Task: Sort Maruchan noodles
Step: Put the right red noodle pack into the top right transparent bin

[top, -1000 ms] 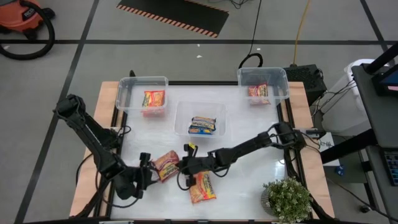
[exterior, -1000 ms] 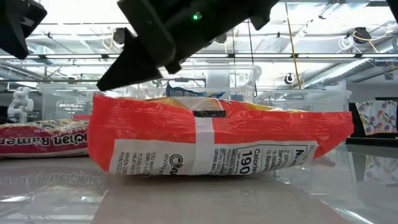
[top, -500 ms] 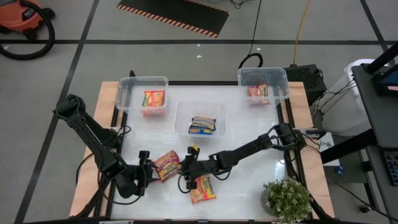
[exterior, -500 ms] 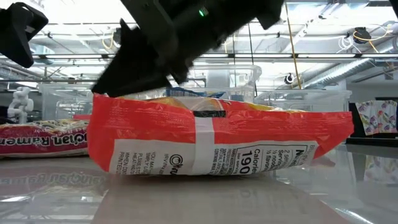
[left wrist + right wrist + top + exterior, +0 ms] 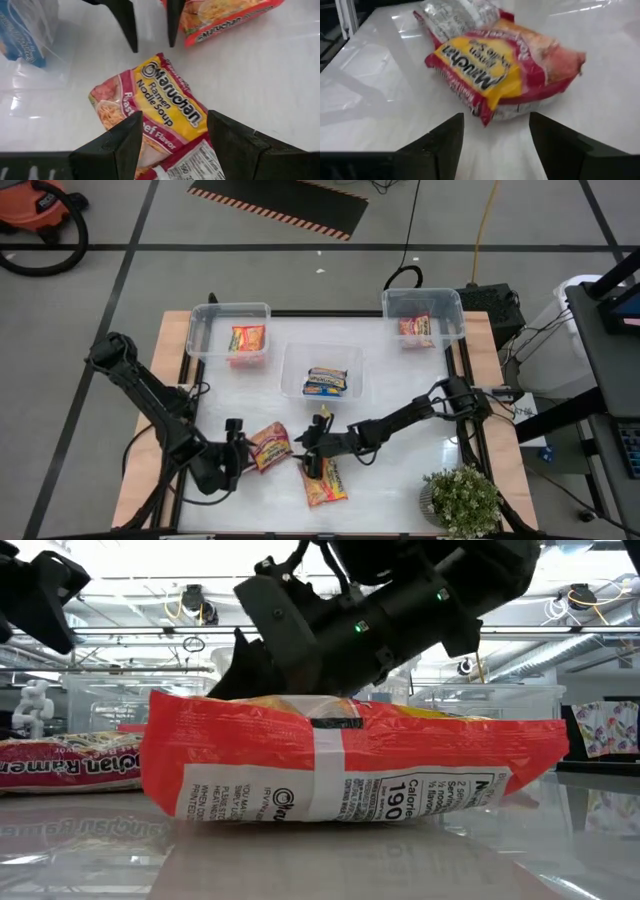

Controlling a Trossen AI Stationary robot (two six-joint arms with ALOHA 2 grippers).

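My left gripper (image 5: 237, 454) hangs low over the table (image 5: 420, 480), fingers (image 5: 117, 145) spread apart, with the red-pink Maruchan packet (image 5: 267, 448) lying between and just ahead of them. My right gripper (image 5: 312, 463) also has its fingers (image 5: 440, 137) apart, holding nothing; the orange packet (image 5: 325, 483) lies just beside them.

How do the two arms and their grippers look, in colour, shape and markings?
Both arms are black, built of slim jointed segments with thin black cables along them. The left gripper and the right gripper each end in two flat, tapering dark fingers. A small green light glows on the right arm's wrist in the low view.
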